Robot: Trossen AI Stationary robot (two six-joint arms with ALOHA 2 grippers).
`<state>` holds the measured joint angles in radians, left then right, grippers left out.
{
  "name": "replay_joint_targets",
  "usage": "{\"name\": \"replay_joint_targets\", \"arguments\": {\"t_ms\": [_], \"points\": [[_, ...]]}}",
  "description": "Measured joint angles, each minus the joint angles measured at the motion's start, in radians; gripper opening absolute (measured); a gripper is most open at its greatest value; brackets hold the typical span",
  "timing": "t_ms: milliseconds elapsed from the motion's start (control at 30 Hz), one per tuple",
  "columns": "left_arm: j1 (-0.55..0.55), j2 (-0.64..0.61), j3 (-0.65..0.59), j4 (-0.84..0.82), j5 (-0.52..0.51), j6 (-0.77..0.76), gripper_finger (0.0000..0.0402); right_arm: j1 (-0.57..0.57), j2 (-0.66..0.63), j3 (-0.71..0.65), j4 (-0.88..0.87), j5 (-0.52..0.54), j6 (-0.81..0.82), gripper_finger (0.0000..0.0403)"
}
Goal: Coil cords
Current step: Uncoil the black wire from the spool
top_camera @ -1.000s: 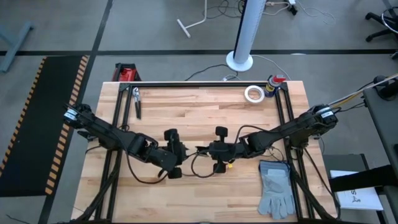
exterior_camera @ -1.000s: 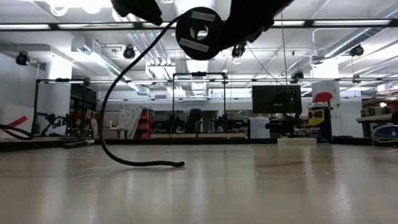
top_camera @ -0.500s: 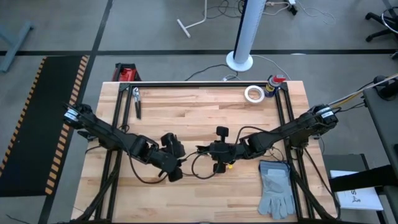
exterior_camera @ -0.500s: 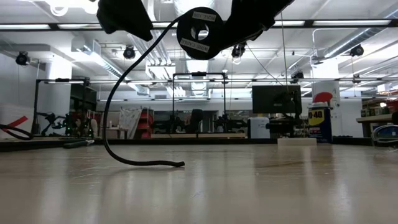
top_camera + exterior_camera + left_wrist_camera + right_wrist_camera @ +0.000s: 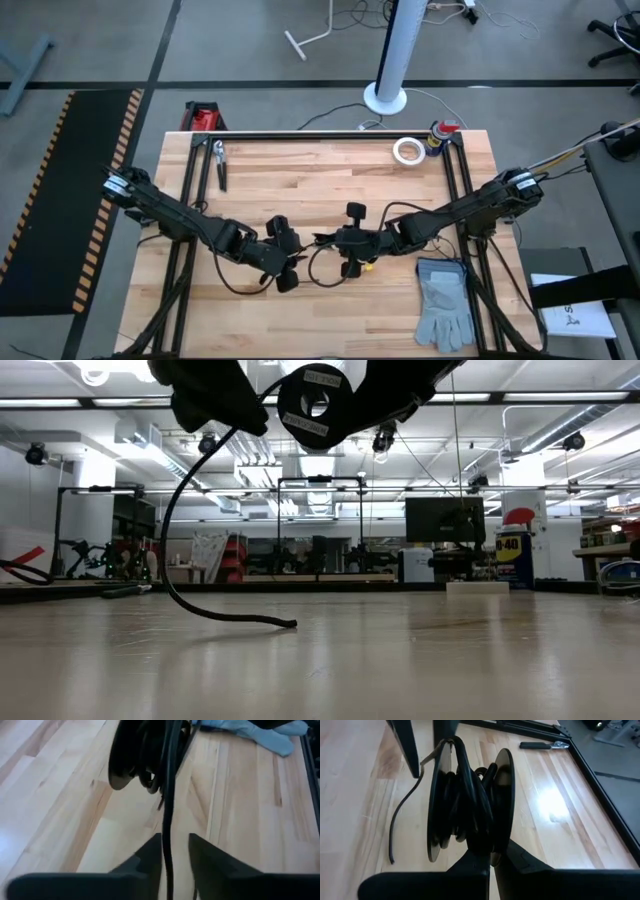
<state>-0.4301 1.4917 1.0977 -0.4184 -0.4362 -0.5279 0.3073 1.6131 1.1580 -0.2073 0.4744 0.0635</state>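
Left wrist view: left tool is open around cord; right tool clamps spool

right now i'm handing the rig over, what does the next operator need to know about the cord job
Right gripper: near table centre, shut on the spool, a black reel held clear of the tabletop.
Left gripper: just left of the spool; the cord runs between its fingers, grip not clear.
Cord: several turns already on the spool; the rest hangs down and its free end lies on the table.
Grey glove, white tape roll and pliers lie aside.
Left: wind on the loose tail.
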Motion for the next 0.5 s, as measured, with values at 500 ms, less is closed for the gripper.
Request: {"name": "replay_joint_targets", "arguments": {"t_ms": [500], "points": [[0.000,0.005,0.104,0.005,-0.009,0.097,0.0002,-0.014,0.002,0.000,0.005,0.059,-0.009,0.0000]]}}
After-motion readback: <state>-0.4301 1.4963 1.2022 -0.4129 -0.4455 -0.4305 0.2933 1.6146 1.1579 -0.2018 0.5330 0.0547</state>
